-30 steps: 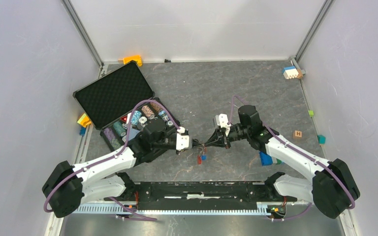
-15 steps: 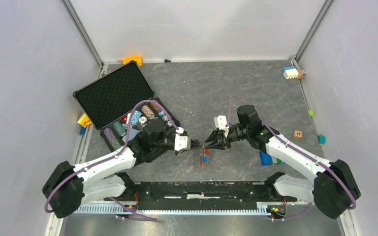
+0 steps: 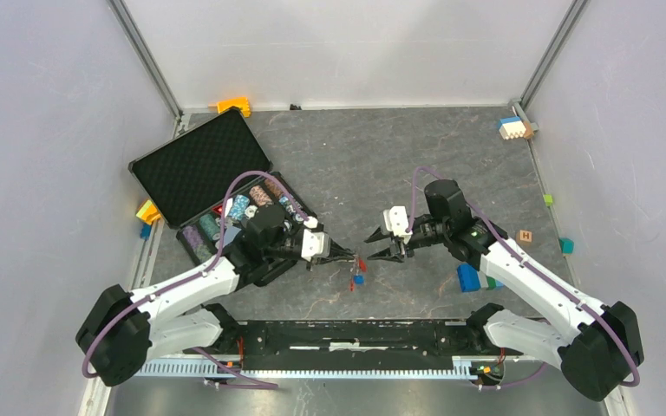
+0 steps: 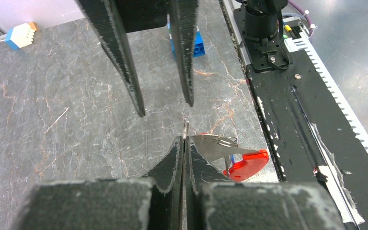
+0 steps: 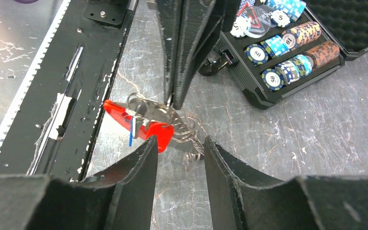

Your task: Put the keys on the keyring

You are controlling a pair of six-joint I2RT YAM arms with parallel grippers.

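Note:
My left gripper (image 3: 351, 257) (image 4: 183, 142) is shut on the keyring's thin metal ring (image 4: 186, 128) and holds it above the table. In the right wrist view the keyring (image 5: 188, 130) shows as a silvery coil. Two keys with red heads hang from it, and a blue key (image 5: 132, 131) shows edge-on beside them. All dangle below the left fingertips (image 3: 355, 277). My right gripper (image 3: 375, 247) (image 5: 179, 143) stands open just right of the bunch, facing the left one, with nothing between its fingers.
An open black case of poker chips (image 3: 225, 199) (image 5: 287, 43) lies behind the left arm. A blue block (image 3: 468, 277) (image 4: 196, 43) sits by the right arm, a wooden block (image 3: 525, 236) further right. Small blocks (image 3: 513, 128) stand at the back corners. A black rail (image 3: 355, 334) runs along the near edge.
My right gripper has opened and let go of the bunch. The left gripper stays shut on the ring, and the keys now hang from it alone.

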